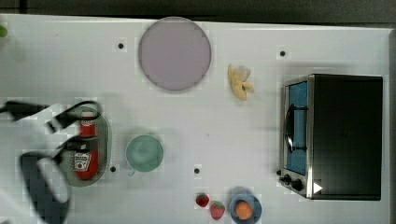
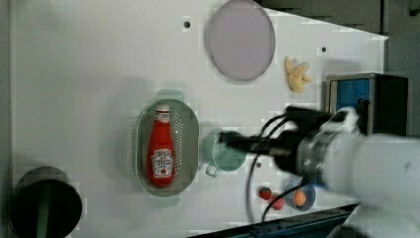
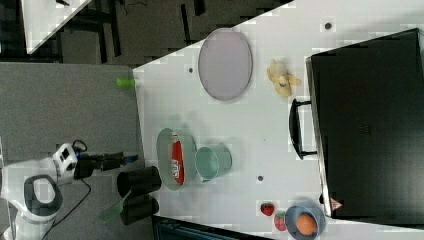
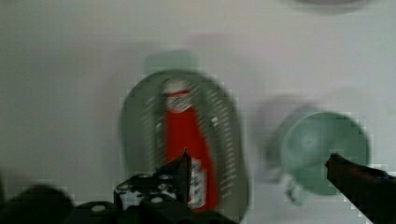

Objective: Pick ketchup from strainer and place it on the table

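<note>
Wrist view: the gripper is hanging above the scene with its two dark fingers standing wide apart, gripping nothing; one fingertip is lying over the lower body of the ketchup, the other over the rim of the green cup; the ketchup is lying flat in the strainer, white cap pointing away from the camera.

Left view: the ketchup is showing whole, a red bottle with a white cap and a white label near its base, lying lengthwise along the pale green oval strainer; the perforated floor is showing on both sides of it; the arm is reaching in from the left view's right, its dark gripper passing in front of the empty cup, just beside the strainer.

Top view: the arm and its cables are crossing part of the strainer and the ketchup; the cup is standing empty beside it on the table; farther off, a blue bowl is holding an orange object, with two strawberries beside it; a grey plate is lying bare; a yellow peeled banana is lying near a toaster oven.
</note>
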Robot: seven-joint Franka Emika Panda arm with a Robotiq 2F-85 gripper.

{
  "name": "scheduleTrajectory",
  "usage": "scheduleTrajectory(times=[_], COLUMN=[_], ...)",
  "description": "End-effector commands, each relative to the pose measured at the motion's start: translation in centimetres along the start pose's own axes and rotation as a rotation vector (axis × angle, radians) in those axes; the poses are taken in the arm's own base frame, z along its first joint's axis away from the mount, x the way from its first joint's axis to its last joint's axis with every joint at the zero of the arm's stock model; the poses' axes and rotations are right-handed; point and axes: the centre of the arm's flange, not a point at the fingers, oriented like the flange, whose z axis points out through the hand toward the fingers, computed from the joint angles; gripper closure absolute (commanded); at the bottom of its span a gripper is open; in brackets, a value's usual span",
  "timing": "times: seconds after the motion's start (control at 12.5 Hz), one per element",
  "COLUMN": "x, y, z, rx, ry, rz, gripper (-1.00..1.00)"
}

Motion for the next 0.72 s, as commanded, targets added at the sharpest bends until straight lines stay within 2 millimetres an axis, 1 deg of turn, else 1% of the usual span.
scheduleTrajectory(times=[0.08,0.24,0.48,0.72], x=[-0.2,-1.7,-2.9,-3.7], y=[-1.7,-3.2,-3.6,-3.6], z=[0.8,4.1,8.9,13.7], rx=[0.046,0.044,0.017,0.033], ry=[0.016,-0.036,-0.063,-0.091], rz=[-0.052,-0.097,-0.095,-0.064], gripper=[-1.00,-1.00,-1.00,-1.00])
